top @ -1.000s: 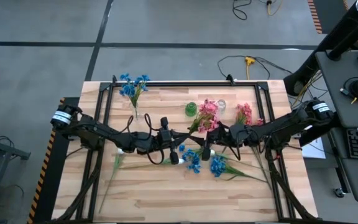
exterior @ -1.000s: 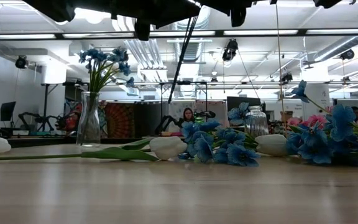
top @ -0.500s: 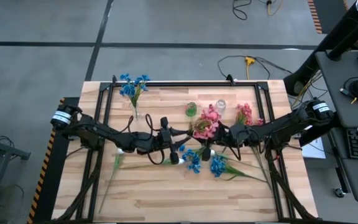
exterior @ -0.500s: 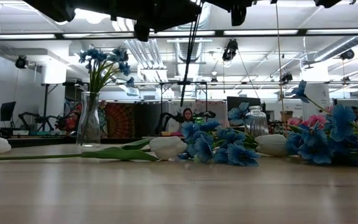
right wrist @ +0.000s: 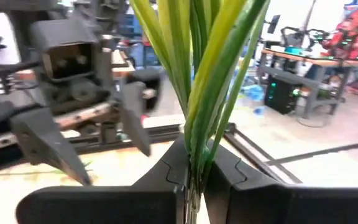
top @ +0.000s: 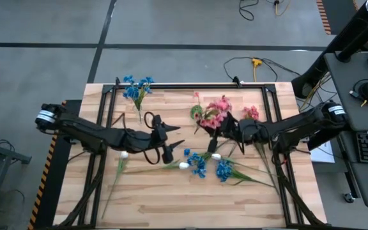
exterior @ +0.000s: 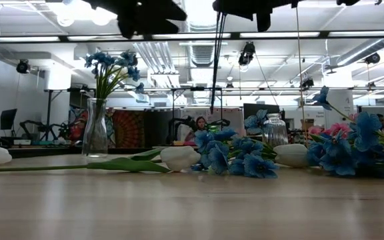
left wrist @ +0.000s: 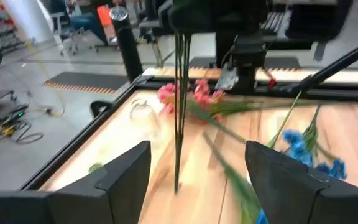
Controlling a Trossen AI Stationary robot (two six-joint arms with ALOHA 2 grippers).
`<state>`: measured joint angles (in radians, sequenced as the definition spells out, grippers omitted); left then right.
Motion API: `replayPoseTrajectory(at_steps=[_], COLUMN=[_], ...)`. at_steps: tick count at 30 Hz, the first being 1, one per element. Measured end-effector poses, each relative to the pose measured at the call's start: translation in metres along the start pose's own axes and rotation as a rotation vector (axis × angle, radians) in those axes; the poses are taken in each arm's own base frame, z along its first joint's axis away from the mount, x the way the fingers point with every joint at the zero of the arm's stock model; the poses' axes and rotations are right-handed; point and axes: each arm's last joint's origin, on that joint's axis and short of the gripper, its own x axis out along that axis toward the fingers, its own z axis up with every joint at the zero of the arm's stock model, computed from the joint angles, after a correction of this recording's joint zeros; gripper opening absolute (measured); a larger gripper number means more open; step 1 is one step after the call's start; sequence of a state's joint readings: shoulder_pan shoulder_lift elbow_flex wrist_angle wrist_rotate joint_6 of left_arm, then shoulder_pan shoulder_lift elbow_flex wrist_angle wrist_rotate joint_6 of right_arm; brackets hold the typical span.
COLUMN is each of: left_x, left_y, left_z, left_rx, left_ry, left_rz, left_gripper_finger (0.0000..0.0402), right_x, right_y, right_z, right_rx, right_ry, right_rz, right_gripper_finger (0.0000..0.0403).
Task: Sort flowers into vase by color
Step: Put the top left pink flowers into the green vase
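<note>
A pink sprig [top: 214, 112] stands upright in the air over the table's middle, with my right gripper [top: 220, 134] shut on its green stems. The stem [exterior: 215, 67] hangs straight down, clear of the table. My left gripper [top: 173, 137] is open just left of it; in the left wrist view its fingers frame the hanging stem [left wrist: 178, 124] from a distance without touching. Blue sprigs stand in a glass vase [exterior: 96, 130] at the far left. More blue sprigs [top: 200, 165] and white buds [exterior: 179, 158] lie on the table. My right gripper pinches a bundle of green stems and leaves [right wrist: 194, 152] between its two fingers. The fingers come level from the table's right and lie across the stems. The sprig stays upright and lifted clear, blossoms above the fingers and its stem end [left wrist: 176, 183] hanging below.
A second pink sprig [top: 251, 114] is at the far right, a green jar [top: 196, 112] and a clear jar [exterior: 275, 130] near it. Black frame rails [top: 190, 86] run around the table. Bare wood lies along the near edge.
My left gripper has opened, let go of the pink sprig's stem and drawn back toward the table's left edge. My right gripper has shut on the stems and carried the sprig slightly toward the far right. The stem has swung from slanting to hanging straight.
</note>
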<state>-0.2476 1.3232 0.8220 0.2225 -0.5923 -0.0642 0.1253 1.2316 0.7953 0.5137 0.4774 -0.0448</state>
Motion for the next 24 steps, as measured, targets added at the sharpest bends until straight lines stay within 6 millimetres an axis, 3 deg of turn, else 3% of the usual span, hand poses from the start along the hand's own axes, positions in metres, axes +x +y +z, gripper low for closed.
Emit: replayPoseTrajectory(at_steps=[9, 17, 24], left_x=[-0.036, -0.044, -0.043], left_y=[0.026, 0.032, 0.032], left_z=[0.014, 0.010, 0.008], left_rx=[-0.016, -0.023, -0.010], left_ry=[0.038, 0.097, 0.107], left_rz=[0.103, 0.112, 0.131], left_gripper_finger=[0.0230, 0.0215, 0.0210], right_x=[0.017, 0.039, 0.063], right_y=[-0.053, -0.094, -0.107], right_z=[0.004, 0.043, 0.027], right_rx=[0.003, 0.039, 0.016], right_ry=[-0.005, 0.012, 0.126], right_rz=[-0.181, -0.157, -0.185], right_gripper_finger=[0.0020, 0.0020, 0.0020])
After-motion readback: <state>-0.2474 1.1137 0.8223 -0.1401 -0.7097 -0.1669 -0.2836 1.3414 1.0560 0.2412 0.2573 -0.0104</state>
